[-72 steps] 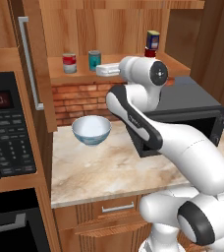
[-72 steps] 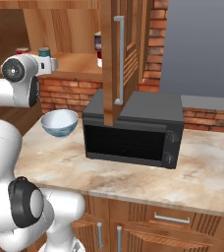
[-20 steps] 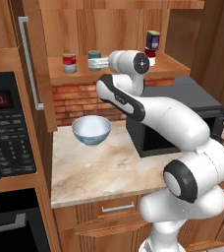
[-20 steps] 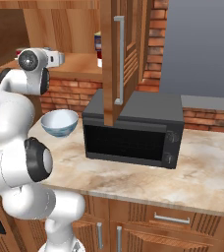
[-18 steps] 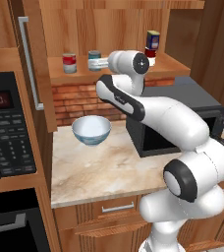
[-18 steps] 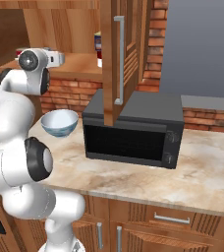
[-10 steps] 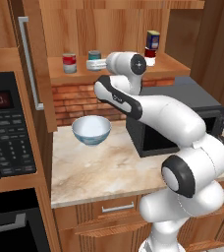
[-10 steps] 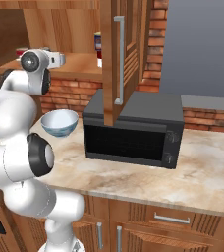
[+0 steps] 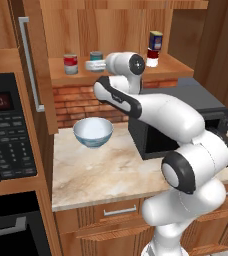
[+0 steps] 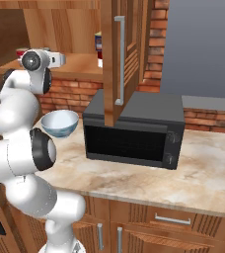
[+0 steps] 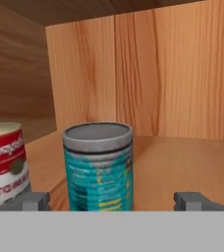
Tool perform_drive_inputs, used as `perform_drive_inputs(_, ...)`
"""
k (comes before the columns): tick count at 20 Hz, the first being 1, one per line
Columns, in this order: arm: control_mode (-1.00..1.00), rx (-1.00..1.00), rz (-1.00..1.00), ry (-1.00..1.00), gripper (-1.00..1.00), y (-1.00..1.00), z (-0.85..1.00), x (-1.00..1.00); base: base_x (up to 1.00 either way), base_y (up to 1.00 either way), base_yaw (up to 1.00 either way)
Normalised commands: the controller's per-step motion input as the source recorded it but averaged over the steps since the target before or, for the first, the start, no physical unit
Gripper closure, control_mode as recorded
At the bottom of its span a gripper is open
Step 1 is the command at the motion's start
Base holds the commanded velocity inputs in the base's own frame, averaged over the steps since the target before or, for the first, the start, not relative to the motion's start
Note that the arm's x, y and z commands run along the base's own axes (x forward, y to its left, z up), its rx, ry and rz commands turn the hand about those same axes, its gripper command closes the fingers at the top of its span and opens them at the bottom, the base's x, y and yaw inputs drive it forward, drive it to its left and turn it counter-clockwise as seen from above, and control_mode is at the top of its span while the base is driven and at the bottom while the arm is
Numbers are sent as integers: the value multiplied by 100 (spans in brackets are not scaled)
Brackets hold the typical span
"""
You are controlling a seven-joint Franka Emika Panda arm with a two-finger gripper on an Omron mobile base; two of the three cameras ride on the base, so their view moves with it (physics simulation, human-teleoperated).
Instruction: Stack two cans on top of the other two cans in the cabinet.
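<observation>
Inside cabinet (image 9: 111,30): teal can (image 11: 98,166) upright on shelf, between spread fingertips (image 11: 34,201) of gripper (image 11: 115,202), ungrasped; red-labelled can (image 11: 4,162) beside it, cut off; blue can (image 9: 155,41) atop white can (image 9: 152,60)

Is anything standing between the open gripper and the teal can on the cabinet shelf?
Nothing visible does. In the hand view the teal can sits straight ahead of the gripper, framed by its open fingertips. The red-labelled can stands apart, beside it.

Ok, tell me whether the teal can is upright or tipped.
Upright. In the hand view the teal can stands on the cabinet shelf, grey rim level on top, sides vertical.
</observation>
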Motion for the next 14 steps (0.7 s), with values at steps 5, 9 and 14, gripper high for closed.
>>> perform_drive_inputs(5,-100,0,0,1,-100,14,0,19,0,0,0)
perform_drive_inputs(9,-100,0,0,1,-100,16,0,14,0,0,0)
perform_drive_inputs(14,-100,0,0,3,-100,11,0,14,0,0,0)
